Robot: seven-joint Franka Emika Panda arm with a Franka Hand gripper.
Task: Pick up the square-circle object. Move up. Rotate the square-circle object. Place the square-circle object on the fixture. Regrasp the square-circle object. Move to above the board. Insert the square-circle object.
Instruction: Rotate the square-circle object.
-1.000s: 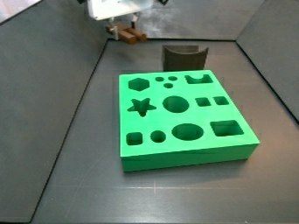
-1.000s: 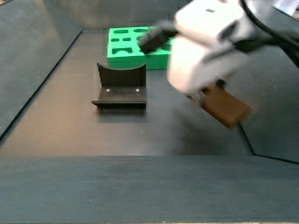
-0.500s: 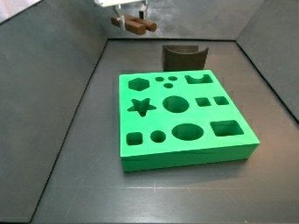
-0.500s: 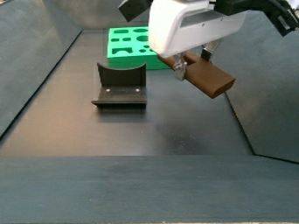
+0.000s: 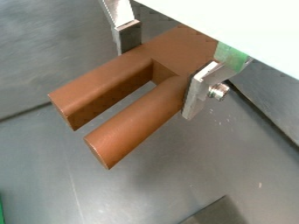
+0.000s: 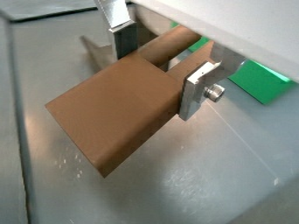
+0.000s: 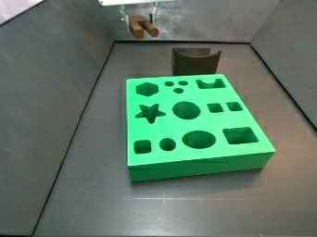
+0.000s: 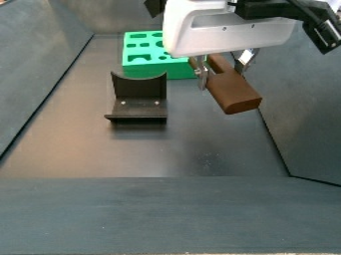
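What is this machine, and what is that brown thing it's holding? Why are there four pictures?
It is a robot arm with a two-finger gripper. Two cameras ride on its wrist and look down close at the fingers. Two more stand beside the table. The gripper is up in the air, shut on a small dark brown wooden block with two legs, the square-circle object. Below, on the dark floor, lies a big bright green board with shaped holes. Beside it stands a small dark bracket, the fixture.
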